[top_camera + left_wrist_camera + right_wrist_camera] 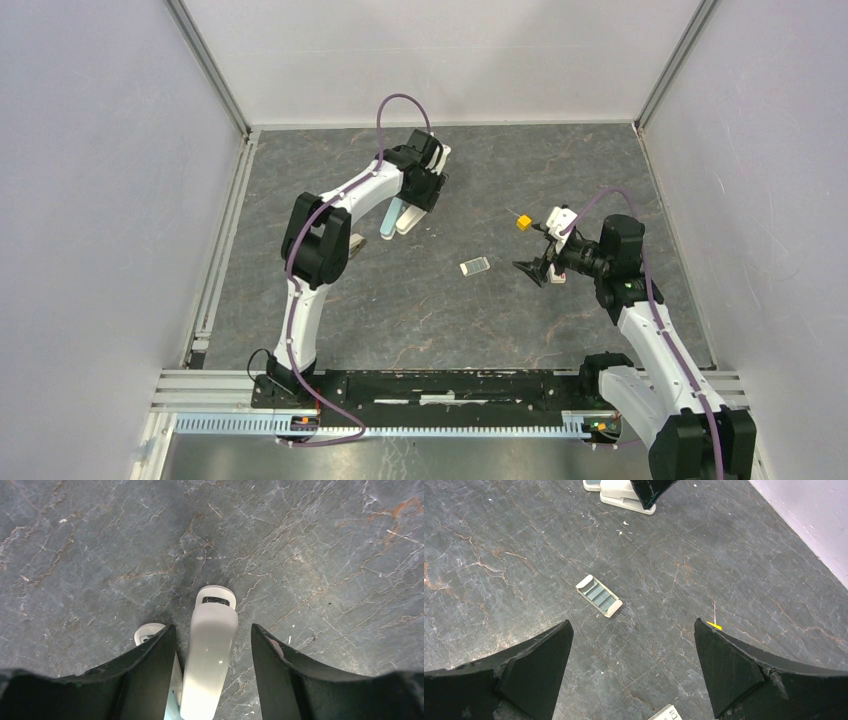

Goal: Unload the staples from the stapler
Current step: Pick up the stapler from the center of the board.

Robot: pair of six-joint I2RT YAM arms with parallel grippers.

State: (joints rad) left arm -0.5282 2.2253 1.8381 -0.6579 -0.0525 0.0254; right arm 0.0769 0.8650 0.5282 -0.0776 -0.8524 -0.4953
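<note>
The stapler lies at the back centre as a white oblong part [408, 216] beside a teal and white part [389, 220]. My left gripper [418, 200] is open just above it. In the left wrist view the white part [210, 650] lies between the fingers of the left gripper [213, 627], with a gap on the right side. The teal part's end [147, 632] shows beside the left finger. Grey staple strips [599, 596] lie in a small white holder [475, 266] on the table. My right gripper [532, 268] is open and empty, just right of the holder.
A yellow cube [522, 223] sits behind the right gripper, and a sliver of it [714, 625] shows by the right finger. A small white box [666, 714] lies under the right gripper [633, 622]. Walls enclose the grey marbled table [430, 310].
</note>
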